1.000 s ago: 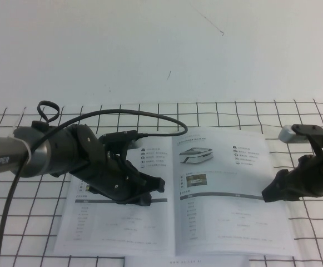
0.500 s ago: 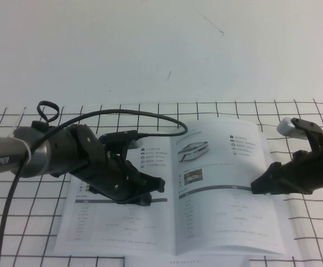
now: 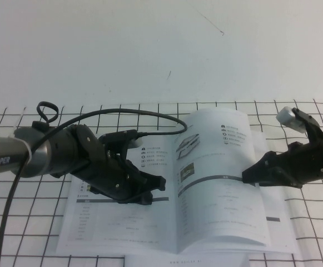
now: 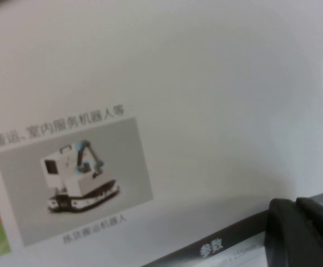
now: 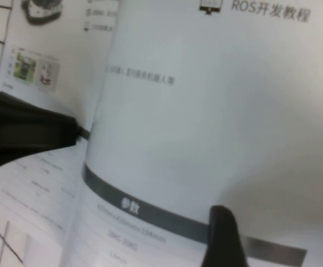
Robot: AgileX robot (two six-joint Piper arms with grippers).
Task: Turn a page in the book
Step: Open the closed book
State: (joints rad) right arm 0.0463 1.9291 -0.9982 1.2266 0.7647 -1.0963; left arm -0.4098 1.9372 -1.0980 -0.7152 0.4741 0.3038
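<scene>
The book [image 3: 122, 222] lies open on the grid mat. Its right-hand page [image 3: 217, 206] bows up off the stack and leans toward the spine. My right gripper [image 3: 246, 177] is at that page's outer edge, open. One of its fingers [image 5: 222, 239] lies against the printed face of the page [image 5: 205, 111]; the other is hidden behind the sheet. My left gripper [image 3: 149, 196] is shut and rests tip-down on the left-hand sheet near the spine. Its fingers [image 4: 300, 233] sit together on a dark table header beside a robot photo.
A plain white sheet [image 3: 183, 260] pokes out from under the book's front edge. A black cable [image 3: 150, 114] loops above the left arm. The black-lined grid mat [image 3: 317, 233] extends on both sides, and a bare white surface lies behind.
My right gripper has moved left along the page edge, and the page has risen from flat into a tall bow. The left arm has not moved.
</scene>
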